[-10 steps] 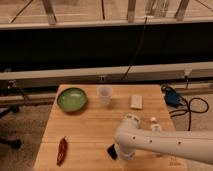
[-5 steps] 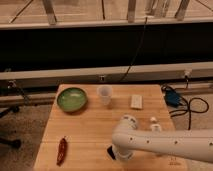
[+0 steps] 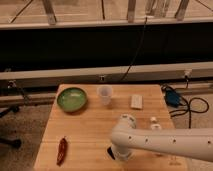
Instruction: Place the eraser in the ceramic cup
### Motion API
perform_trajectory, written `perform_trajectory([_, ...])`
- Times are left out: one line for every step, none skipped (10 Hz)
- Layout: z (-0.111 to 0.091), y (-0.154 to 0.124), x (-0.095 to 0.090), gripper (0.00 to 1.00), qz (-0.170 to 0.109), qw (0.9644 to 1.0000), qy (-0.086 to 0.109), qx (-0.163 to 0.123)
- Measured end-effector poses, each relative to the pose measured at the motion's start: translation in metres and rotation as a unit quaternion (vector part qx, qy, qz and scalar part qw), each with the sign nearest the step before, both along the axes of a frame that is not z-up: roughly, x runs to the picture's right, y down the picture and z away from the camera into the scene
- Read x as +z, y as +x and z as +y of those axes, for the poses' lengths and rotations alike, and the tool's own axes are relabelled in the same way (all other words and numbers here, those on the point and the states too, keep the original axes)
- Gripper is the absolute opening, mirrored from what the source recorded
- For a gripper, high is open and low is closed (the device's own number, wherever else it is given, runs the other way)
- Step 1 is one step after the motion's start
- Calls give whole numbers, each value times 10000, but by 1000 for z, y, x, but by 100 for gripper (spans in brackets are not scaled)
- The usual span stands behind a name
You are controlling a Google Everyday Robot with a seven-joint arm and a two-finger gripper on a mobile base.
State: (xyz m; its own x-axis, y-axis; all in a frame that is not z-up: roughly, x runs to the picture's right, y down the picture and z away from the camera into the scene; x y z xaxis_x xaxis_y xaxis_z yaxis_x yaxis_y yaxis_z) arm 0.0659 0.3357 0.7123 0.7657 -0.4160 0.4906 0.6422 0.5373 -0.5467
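At the near edge of the table [image 3: 75, 135], low by the eraser [image 3: 110, 152]: gripper [image 3: 121, 152], open or closed, cannot tell. Eraser mostly hidden, well apart from the ceramic cup [image 3: 104, 94]. Early stage by the look of it: lift, carry, drop all left.

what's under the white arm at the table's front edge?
Only a corner of the flat black rectangular eraser shows on the wooden table. The tool points down there, at the arm's end; the white arm covers the rest of the eraser.
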Motion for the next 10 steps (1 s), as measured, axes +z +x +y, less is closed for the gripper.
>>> perform_trajectory([-9, -2, -1, 46, -67, 10000, 6, 37])
perform_trajectory([-16, -4, 0, 54, -115, 9999, 18, 72])
perform_trajectory([-22, -6, 0, 64, -160, 9998, 34, 113])
perform_trajectory([-28, -8, 2, 76, -202, 9997, 53, 156])
perform_trajectory([-31, -8, 4, 79, -215, 9996, 66, 174])
perform_trajectory([-35, -9, 9, 80, -225, 9995, 77, 191])
perform_trajectory([-36, -8, 13, 80, -220, 9995, 86, 204])
perform_trajectory([-39, -6, 22, 80, -210, 9995, 101, 225])
perform_trajectory([-41, -4, 30, 80, -207, 9994, 118, 236])
perform_trajectory([-43, -1, 35, 80, -200, 9994, 139, 243])
